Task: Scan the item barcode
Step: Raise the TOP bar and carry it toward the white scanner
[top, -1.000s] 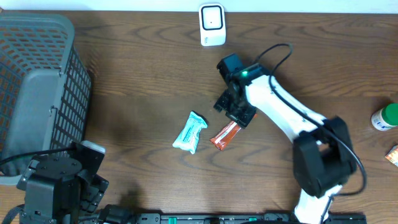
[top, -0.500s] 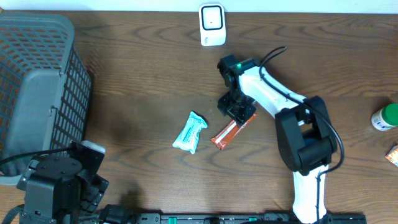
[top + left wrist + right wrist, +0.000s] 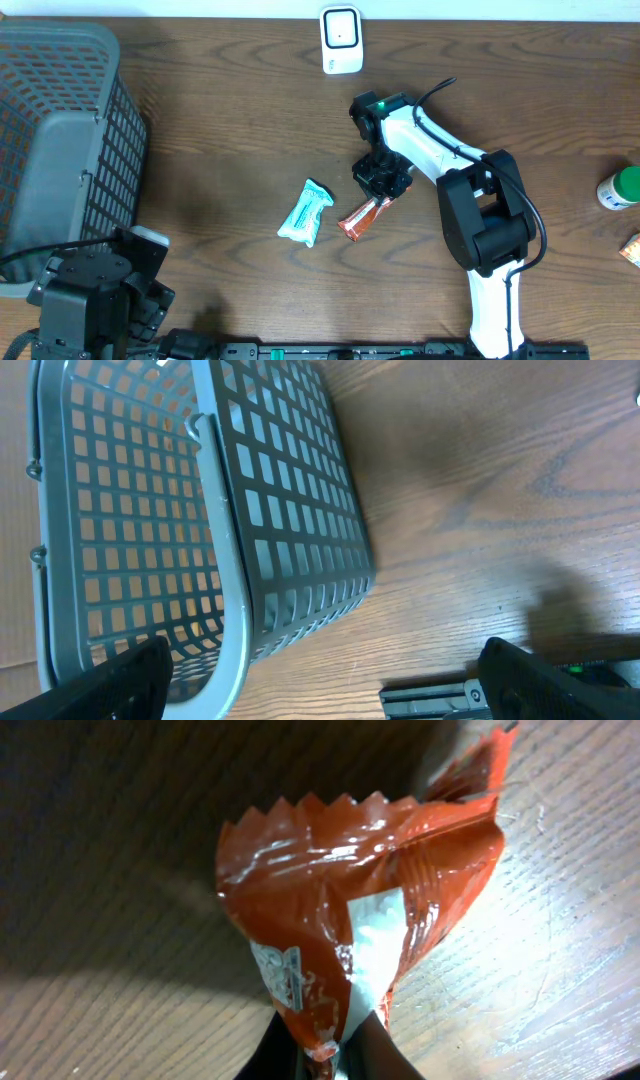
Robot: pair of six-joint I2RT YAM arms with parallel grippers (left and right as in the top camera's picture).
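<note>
An orange-red snack wrapper (image 3: 362, 217) (image 3: 350, 910) lies on the wooden table, just right of centre. My right gripper (image 3: 385, 196) (image 3: 325, 1055) is shut on its middle; in the right wrist view the two dark fingers pinch the crimped foil between them. A white barcode scanner (image 3: 341, 39) stands at the table's far edge. My left gripper (image 3: 320, 680) is at the near left corner, open, both fingers (image 3: 115, 682) spread wide with nothing between them.
A teal and white packet (image 3: 305, 211) lies just left of the orange wrapper. A grey mesh basket (image 3: 60, 140) (image 3: 200, 510) fills the left side. A green-capped bottle (image 3: 620, 187) and a small orange item (image 3: 631, 249) sit at the right edge.
My right gripper has come down onto the orange wrapper's middle and closed on it. The right arm's base link has swung left. The left arm has not moved.
</note>
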